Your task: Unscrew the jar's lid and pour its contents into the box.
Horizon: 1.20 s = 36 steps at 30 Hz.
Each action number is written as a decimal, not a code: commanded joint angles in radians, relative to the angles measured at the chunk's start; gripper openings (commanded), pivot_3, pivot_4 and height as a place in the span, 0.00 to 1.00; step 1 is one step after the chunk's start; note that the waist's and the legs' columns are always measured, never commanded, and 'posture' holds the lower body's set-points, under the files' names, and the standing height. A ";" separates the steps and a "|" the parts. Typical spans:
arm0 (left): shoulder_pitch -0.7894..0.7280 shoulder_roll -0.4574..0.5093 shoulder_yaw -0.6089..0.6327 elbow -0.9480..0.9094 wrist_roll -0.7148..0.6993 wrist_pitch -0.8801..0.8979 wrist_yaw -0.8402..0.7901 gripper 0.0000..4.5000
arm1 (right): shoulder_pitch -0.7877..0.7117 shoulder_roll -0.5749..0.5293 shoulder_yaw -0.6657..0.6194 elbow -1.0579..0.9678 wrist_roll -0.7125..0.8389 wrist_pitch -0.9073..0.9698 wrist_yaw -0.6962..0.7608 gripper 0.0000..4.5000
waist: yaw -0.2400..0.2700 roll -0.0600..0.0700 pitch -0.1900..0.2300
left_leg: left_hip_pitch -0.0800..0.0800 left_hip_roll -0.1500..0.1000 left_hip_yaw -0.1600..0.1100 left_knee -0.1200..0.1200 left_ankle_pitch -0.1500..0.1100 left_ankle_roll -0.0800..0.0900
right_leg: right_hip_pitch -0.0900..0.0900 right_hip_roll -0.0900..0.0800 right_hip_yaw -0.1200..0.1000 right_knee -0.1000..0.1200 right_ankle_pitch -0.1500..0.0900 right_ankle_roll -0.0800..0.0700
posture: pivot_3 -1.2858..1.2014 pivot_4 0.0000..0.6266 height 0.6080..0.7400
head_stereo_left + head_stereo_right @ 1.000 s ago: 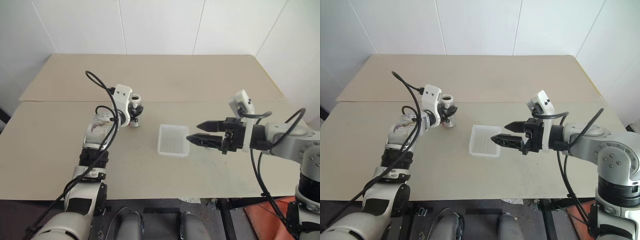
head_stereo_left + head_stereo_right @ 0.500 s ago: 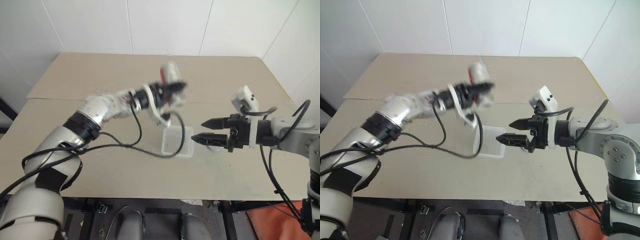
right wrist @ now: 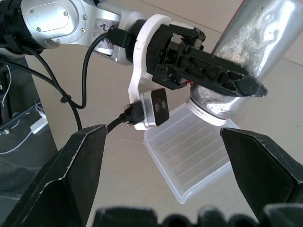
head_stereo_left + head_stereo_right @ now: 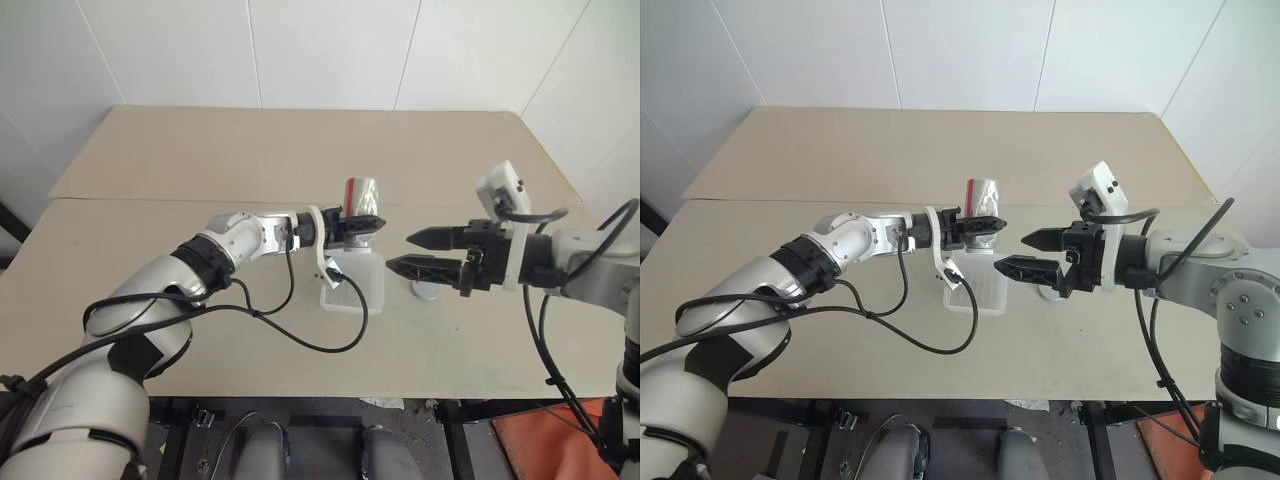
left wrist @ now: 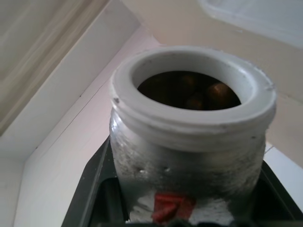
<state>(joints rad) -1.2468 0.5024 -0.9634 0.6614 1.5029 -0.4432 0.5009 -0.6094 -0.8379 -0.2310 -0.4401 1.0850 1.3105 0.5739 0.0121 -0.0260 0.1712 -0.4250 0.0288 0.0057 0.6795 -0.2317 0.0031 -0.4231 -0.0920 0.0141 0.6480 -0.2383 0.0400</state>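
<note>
My left gripper (image 4: 362, 224) is shut on the silvery jar (image 4: 361, 196), which has a red stripe, and holds it in the air over the box (image 4: 352, 285). The jar (image 3: 255, 42) has no lid on and is tipped, its white-rimmed mouth toward the box (image 3: 189, 151). Brown contents (image 5: 189, 90) show inside the mouth. My right gripper (image 4: 400, 251) stands open just right of the jar, with nothing between its fingers. A small grey disc, the lid (image 4: 428, 291), lies on the table under the right gripper.
The beige table (image 4: 250, 330) carries a seam across its middle and meets white walls at the back. A black cable (image 4: 300, 335) from the left arm loops low over the table in front of the box.
My left arm has swung the jar from the table's left side across to above the box and tipped it. The right gripper has stayed open in about the same place. The camera view has shifted.
</note>
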 commanded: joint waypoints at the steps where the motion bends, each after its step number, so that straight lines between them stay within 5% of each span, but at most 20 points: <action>1: 0.009 0.013 0.016 -0.087 0.026 0.059 0.038 0.43 | -0.006 0.000 -0.033 -0.022 0.036 -0.016 -0.007 0.99 | 0.000 0.000 0.000 | 0.000 0.000 0.000 0.000 0.000 0.000 | 0.000 0.000 0.000 0.000 0.000 0.000 | 0.52 0.24 1.00; 10: 0.199 0.121 0.034 -0.297 0.113 0.183 0.004 0.43 | -0.001 0.005 -0.022 -0.033 0.063 -0.022 -0.022 0.99 | -0.002 0.000 0.000 | 0.001 0.001 0.000 0.000 0.000 0.000 | 0.000 0.000 0.000 0.001 0.000 0.000 | 0.52 0.24 1.00; 23: 0.137 0.052 0.187 -0.262 -0.057 0.160 -0.092 0.43 | -0.015 0.000 -0.013 -0.019 0.052 -0.034 -0.007 0.99 | -0.001 0.000 0.000 | 0.000 0.000 0.000 0.000 0.000 0.000 | 0.001 0.000 0.000 0.000 0.000 0.000 | 0.52 0.24 1.00; 30: 0.290 0.026 0.450 -0.343 -0.630 0.098 -0.492 0.43 | -0.015 0.011 0.003 -0.011 0.045 -0.050 0.006 0.99 | -0.009 0.000 0.000 | 0.002 0.001 0.000 0.000 0.000 0.000 | 0.001 0.000 0.000 0.000 0.000 0.000 | 0.52 0.24 1.00; 32: 0.338 -0.029 0.558 -0.386 -0.840 0.217 -0.664 0.43 | -0.013 0.012 0.007 -0.009 0.044 -0.057 0.007 0.99 | -0.009 0.000 0.000 | 0.002 0.001 0.000 0.001 0.000 0.000 | 0.001 0.000 0.000 0.000 0.000 0.000 | 0.52 0.24 1.00; 36: 0.362 -0.195 0.846 -0.463 -1.288 0.739 -0.960 0.43 | -0.009 0.023 0.010 -0.004 0.042 -0.074 0.005 0.99 | -0.002 0.000 0.000 | 0.000 0.001 -0.001 0.002 0.000 0.000 | 0.002 0.000 -0.001 0.000 0.000 0.000 | 0.52 0.24 1.00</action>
<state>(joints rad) -0.8613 0.3199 -0.2303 0.2481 0.3753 0.1126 -0.3758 -0.6104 -0.8105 -0.2061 -0.4380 1.1221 1.2690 0.5693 0.0097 -0.0257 0.1709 -0.4251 0.0299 0.0044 0.6824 -0.2317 0.0032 -0.4214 -0.0914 0.0126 0.6482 -0.2382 0.0400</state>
